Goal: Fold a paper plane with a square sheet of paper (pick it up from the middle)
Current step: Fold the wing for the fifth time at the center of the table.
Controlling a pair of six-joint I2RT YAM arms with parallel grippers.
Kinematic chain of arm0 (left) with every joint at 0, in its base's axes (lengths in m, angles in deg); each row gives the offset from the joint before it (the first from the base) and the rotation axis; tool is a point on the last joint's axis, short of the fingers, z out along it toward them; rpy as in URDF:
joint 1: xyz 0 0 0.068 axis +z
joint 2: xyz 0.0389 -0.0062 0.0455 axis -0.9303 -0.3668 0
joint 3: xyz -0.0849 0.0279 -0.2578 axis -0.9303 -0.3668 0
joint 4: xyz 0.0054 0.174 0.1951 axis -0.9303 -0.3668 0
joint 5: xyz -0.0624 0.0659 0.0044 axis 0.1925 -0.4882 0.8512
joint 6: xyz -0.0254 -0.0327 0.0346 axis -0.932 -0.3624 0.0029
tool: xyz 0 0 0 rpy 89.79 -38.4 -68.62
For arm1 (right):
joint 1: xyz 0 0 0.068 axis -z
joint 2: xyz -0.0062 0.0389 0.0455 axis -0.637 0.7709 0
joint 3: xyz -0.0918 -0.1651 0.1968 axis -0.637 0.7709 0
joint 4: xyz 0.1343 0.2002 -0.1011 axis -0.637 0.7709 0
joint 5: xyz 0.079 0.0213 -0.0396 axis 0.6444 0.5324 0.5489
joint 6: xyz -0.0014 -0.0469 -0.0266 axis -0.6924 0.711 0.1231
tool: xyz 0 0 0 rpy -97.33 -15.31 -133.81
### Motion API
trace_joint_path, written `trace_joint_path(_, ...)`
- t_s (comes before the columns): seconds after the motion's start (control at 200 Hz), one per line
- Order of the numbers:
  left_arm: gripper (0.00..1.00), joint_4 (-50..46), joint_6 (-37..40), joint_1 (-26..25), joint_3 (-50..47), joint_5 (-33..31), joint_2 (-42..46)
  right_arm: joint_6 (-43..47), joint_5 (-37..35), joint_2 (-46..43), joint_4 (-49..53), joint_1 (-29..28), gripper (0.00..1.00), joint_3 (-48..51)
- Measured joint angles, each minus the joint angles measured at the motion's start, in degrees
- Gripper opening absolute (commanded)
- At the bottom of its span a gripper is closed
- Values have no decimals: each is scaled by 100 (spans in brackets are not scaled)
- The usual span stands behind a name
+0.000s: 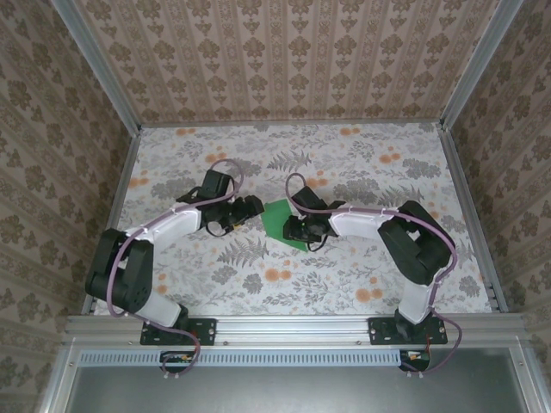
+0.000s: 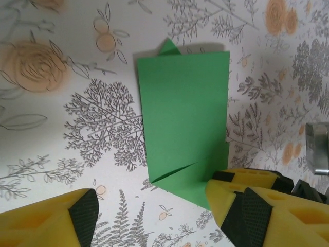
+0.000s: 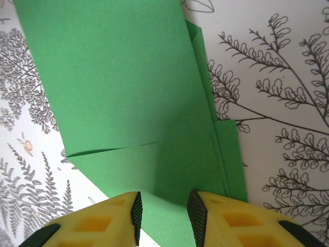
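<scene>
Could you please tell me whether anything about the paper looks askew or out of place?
The green paper is folded unevenly: a small corner pokes past its top edge in the left wrist view, and lower layers jut out along one side. Nothing looks torn.

- We see a thin bright-green folded sheet of paper [image 2: 182,118]: a tall rectangle of layered flaps, with a slanting crease near one end and a small tip at the other.
- It lies flat near the middle of the floral table cover [image 1: 362,172].
</scene>
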Motion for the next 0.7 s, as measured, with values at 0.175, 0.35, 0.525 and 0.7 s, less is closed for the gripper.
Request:
trace_joint_path(0.175, 69, 339, -376, -236, -177, 197, -190, 0, 616, -103, -680, 271, 36, 433)
trace_joint_path(0.35, 63, 527, -717, -378, -258, 249, -328, -26, 1342, -160, -1449, 592, 36, 887)
trace_joint_path(0.525, 50, 715, -1008, -444, -264, 254, -503, -74, 1705, -164, -1840, 750, 35, 1095)
trace_joint_path(0.7, 48, 828, -1139, -485, -264, 304, -824, -114, 1808, -164, -1963, 800, 35, 1154)
